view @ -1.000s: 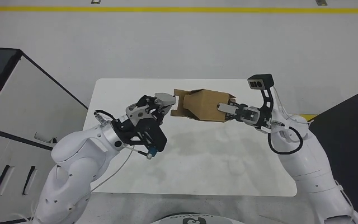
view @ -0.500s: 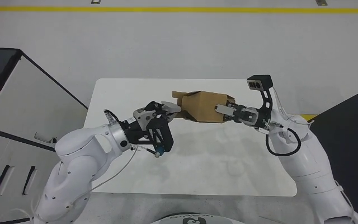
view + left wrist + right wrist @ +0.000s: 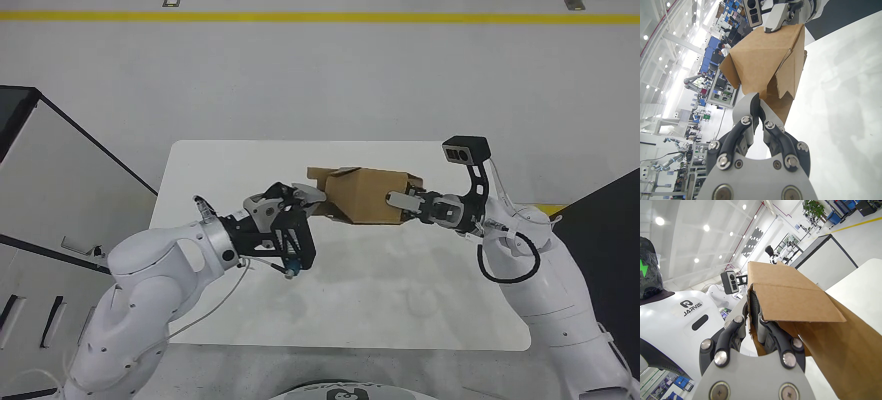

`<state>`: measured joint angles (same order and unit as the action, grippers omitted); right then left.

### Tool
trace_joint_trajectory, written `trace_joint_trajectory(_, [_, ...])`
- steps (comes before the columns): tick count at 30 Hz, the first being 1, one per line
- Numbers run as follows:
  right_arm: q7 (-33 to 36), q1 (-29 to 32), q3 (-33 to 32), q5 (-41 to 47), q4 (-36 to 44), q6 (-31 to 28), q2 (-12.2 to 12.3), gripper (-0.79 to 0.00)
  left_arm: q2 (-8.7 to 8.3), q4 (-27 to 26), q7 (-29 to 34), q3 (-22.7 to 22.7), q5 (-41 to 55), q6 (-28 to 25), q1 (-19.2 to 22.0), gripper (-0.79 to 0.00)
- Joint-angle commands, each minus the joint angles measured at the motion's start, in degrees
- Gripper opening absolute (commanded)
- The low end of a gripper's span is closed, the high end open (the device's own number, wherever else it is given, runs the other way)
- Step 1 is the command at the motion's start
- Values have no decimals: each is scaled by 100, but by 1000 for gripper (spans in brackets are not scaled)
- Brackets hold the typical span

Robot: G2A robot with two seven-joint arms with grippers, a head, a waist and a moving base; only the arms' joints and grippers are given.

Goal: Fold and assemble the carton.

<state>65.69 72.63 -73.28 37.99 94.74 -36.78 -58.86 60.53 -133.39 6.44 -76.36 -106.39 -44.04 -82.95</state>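
Left gripper [image 3: 758,106]: centre-left of the top view, clenched on the tip of one end flap.
Right gripper [image 3: 754,317]: centre-right, clamped on the wall at the opposite end.
Carton [image 3: 365,193]: plain brown corrugated board, held between both grippers over the white table [image 3: 400,300], frame centre.
Progress, judged: body opened into a sleeve; end flaps splayed, none tucked; roughly midway, closure outstanding.
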Motion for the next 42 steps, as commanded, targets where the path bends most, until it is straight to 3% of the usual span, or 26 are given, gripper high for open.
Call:
trace_joint_trajectory(1, [27, 1, -1, 6, 8, -5, -1, -785, -4, 12, -1, 11, 7, 6, 1, -785])
trace_joint_trajectory(42, [21, 50, -10, -220, 255, -161, 5, -785, -53, 234, 366, 99, 395, 59, 55, -785])
